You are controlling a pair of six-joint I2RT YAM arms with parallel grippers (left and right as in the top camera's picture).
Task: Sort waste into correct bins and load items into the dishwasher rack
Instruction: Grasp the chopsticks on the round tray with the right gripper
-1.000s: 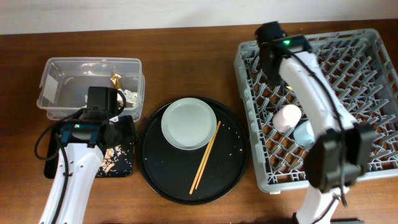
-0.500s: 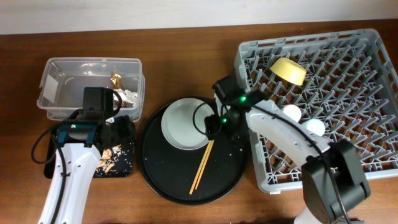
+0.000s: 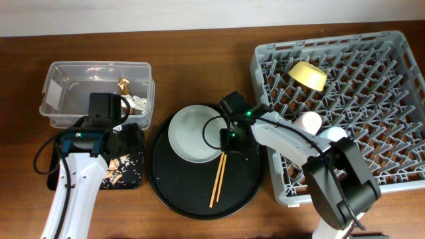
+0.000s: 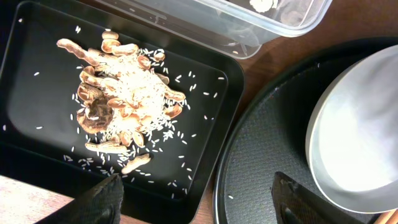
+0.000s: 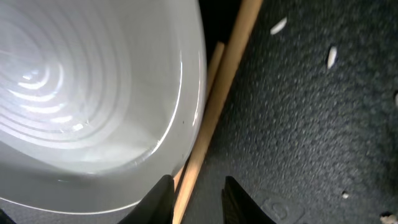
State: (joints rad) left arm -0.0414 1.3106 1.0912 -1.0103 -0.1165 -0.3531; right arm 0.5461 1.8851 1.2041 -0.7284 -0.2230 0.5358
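Down off the dishwasher rack (image 3: 385, 86) onto the chopsticks (image 5: 217, 106) right of the plate (image 5: 93, 81). Right gripper (image 5: 196, 190) parted astride them, pickup likely next. Left gripper (image 4: 198, 186) spread wide near the food scraps (image 4: 121, 102).

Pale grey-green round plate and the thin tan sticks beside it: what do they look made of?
The pale grey-green round plate looks like glazed ceramic, possibly melamine: glossy, with reflections over concentric rings in the right wrist view. The pair of thin tan chopsticks looks like bare wood or bamboo: matte, even warm colour, no shine.
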